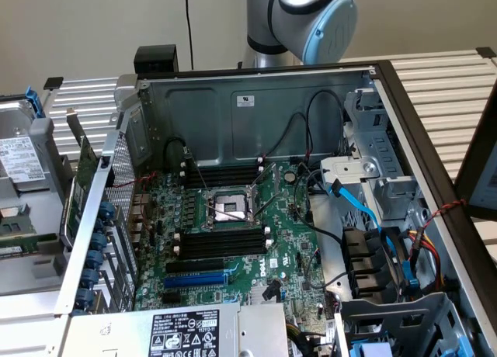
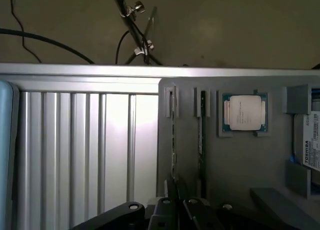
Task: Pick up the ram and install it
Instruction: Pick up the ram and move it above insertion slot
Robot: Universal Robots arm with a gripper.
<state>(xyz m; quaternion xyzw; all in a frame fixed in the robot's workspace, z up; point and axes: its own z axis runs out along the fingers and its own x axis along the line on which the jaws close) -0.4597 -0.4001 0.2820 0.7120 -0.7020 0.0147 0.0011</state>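
Case (image 1: 256, 109) lies open with the motherboard (image 1: 291, 240) exposed; its black memory slots (image 1: 221, 244) look unfilled to us. In the wrist view we look down on a grey parts tray (image 2: 240, 165). The ram (image 2: 173, 135) stands on edge in a tray groove, with a second stick (image 2: 201, 135) in the groove just beside it. The gripper (image 2: 176, 190) sits at the ram's near end, jaws closed together. The ram's long axis runs straight ahead from the fingertips. We cannot tell whether they touch it.

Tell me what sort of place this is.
Probably a robotics lab bench for computer assembly: an open grey computer case with a green motherboard, on a ribbed aluminium table, near a grey-and-blue robot arm.
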